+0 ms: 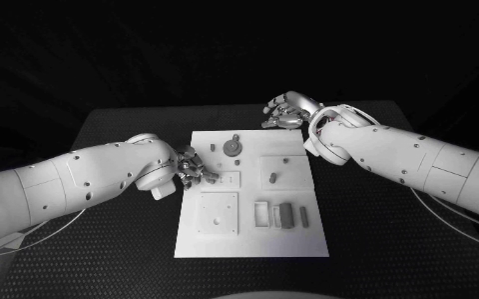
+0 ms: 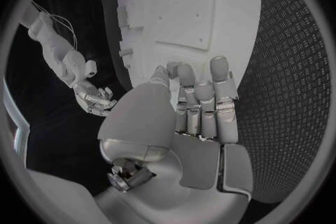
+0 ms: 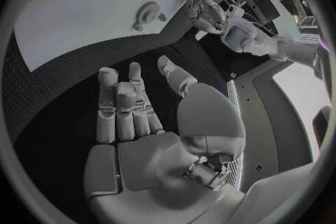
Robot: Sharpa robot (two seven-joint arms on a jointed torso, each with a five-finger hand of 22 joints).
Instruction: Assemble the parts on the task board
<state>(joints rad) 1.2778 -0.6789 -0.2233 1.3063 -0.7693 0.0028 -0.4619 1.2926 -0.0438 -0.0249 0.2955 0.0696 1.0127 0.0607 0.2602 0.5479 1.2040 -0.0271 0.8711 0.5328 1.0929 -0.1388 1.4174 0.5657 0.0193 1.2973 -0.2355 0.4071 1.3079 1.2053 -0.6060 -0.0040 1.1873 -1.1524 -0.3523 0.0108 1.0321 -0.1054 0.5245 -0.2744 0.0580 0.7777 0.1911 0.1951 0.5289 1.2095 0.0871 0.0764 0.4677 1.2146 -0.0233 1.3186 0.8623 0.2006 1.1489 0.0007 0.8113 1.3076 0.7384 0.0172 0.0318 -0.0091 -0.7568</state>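
1. Board [image 1: 300, 240]: white plate at mid-worktop [image 1: 120, 257]. Parts sit on it: a round gear-like piece [image 1: 232, 148] near the far edge, a peg [image 1: 273, 175] on a raised plate right of centre, several upright blocks [image 1: 287, 214] at the near right.
2. Left hand [image 1: 192, 167]: over the board's left edge, beside the gear. Fingers bunched and curled down; in the wrist view the fingers [image 2: 203, 101] lie close together, pointing at the board. Whether they pinch a small part, cannot tell.
3. Right hand [image 1: 286, 112]: above the worktop just past the board's far edge, touching nothing. Fingers [image 3: 119, 101] loosely apart, palm empty.
4. Step in hand, as I judge it: left hand working a small part at the board's left edge. Do it well by lowering straight, keeping the wrist level, and keeping clear of the gear.
5. Hard to read: the left fingertips hide what lies under them; the blocks' exact shapes and the small holes in the board are too fine to make out.
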